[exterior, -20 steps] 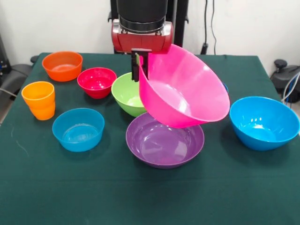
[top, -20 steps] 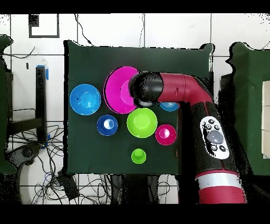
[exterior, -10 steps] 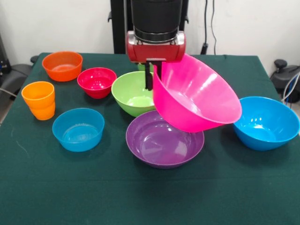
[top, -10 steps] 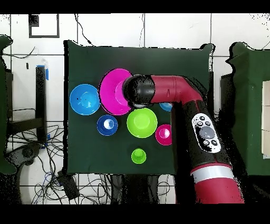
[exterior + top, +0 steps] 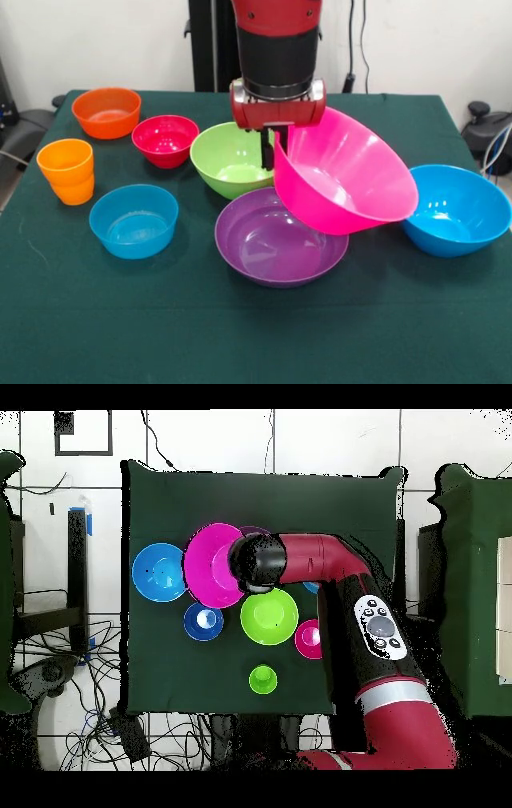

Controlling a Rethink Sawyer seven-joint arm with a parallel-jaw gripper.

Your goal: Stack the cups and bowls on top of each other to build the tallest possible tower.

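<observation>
At frame centre, gripper (image 5: 276, 150) clamped on tilted pink bowl's (image 5: 348, 180) rim, apparently clear above purple bowl (image 5: 280, 238).

The red arm (image 5: 340, 574) reaches across the dark green bench (image 5: 160, 674) over the pink bowl (image 5: 212, 564), which lies beside the sky-blue bowl (image 5: 160, 571) and near the lime green bowl (image 5: 269, 615).

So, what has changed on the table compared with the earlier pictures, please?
The hand, shut on the rim of the tilted pink bowl, carried it toward the picture's right in the front view and a little lower, so it now reaches toward the large blue bowl and uncovers more of the purple bowl and the lime green bowl. Nothing was released. All other bowls and the orange cup stayed in place.
</observation>
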